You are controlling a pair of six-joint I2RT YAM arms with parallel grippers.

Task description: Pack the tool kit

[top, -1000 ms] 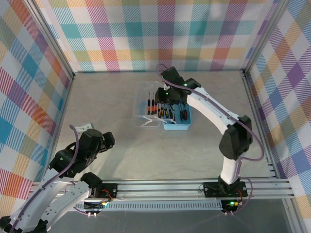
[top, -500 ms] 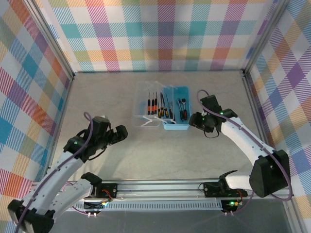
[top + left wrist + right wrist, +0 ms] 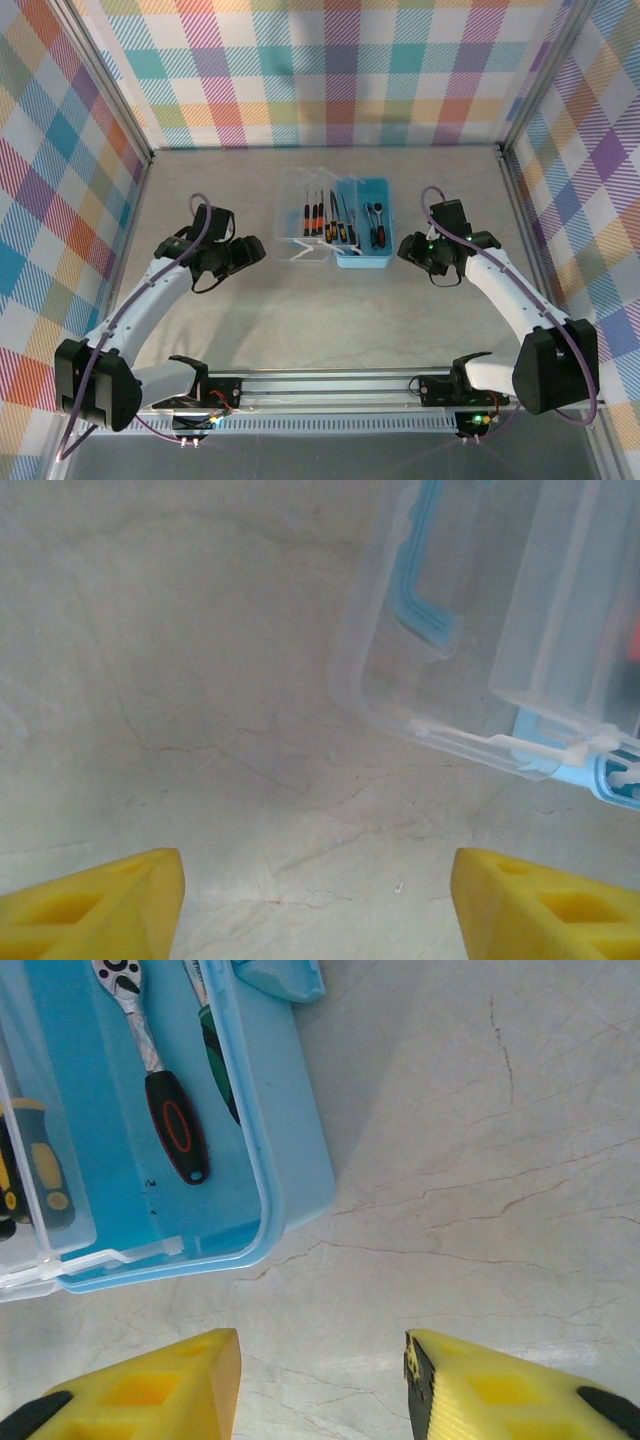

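Note:
The tool kit's light-blue case point(image 3: 365, 250) lies open mid-table, its clear lid point(image 3: 297, 215) folded out to the left. Slim screwdrivers point(image 3: 313, 218) with orange-black and yellow handles lie in a row across lid and case. In the right wrist view the case point(image 3: 295, 1130) holds a ratchet point(image 3: 165, 1110) with a black-red grip and a green-handled tool point(image 3: 215, 1055). My left gripper point(image 3: 257, 250) point(image 3: 318, 905) is open over bare table, just left of the lid point(image 3: 400, 670). My right gripper point(image 3: 404, 247) point(image 3: 322, 1385) is open, just right of the case, holding nothing.
The table point(image 3: 330, 310) is a pale marbled surface fenced by plaid walls and an aluminium frame point(image 3: 400, 385) along the near edge. Free room lies on both sides of the case and in front of it.
My left arm has swung up from the near left toward the lid, its jaws narrowing somewhat. My right arm has pulled back from over the case to its right side.

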